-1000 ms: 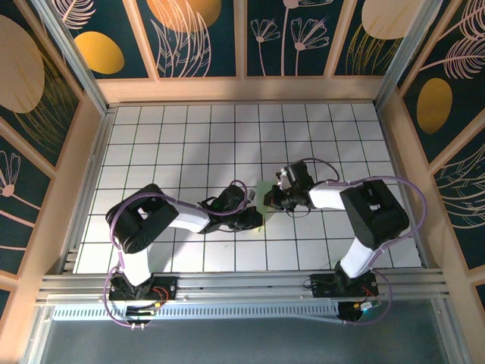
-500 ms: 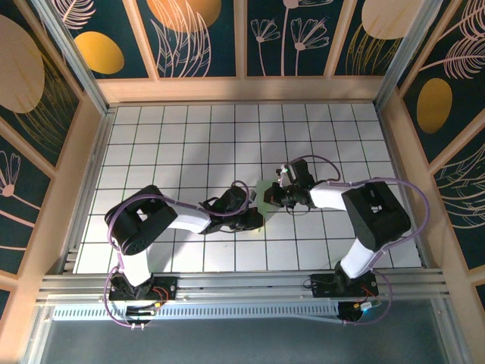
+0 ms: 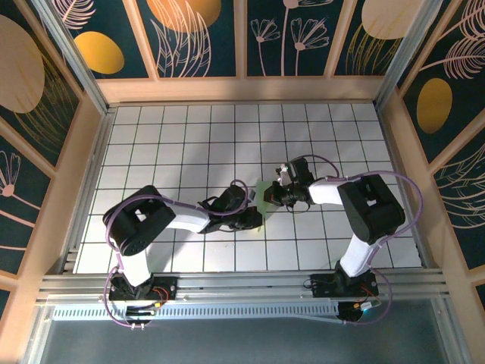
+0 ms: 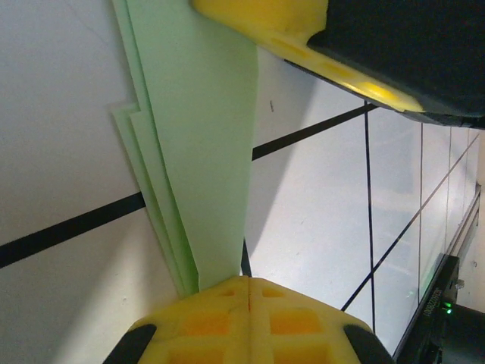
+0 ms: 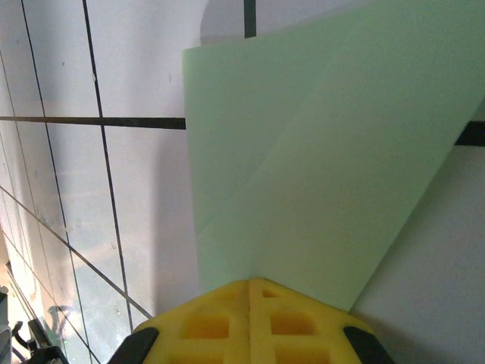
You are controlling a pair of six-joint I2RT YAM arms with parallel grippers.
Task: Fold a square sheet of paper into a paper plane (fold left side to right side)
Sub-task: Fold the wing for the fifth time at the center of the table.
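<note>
The pale green paper (image 3: 262,199) lies folded on the grid table between my two grippers, mostly hidden under them from above. In the left wrist view the paper (image 4: 201,152) is a narrow strip of stacked layers running away from my left gripper (image 4: 248,282), which is shut with its tips resting on the paper's near end. At the strip's far end are the right gripper's yellow fingers (image 4: 295,34). In the right wrist view the paper (image 5: 318,174) spreads wide with a diagonal crease, and my right gripper (image 5: 250,282) is shut, its tips on the paper's edge.
The white grid table (image 3: 189,144) stretches open behind and to both sides. Wooden walls (image 3: 242,87) ring it. A metal rail (image 3: 242,284) runs along the near edge by the arm bases.
The right gripper has slid slightly towards the back of the table along the paper. The left gripper has stayed in place.
</note>
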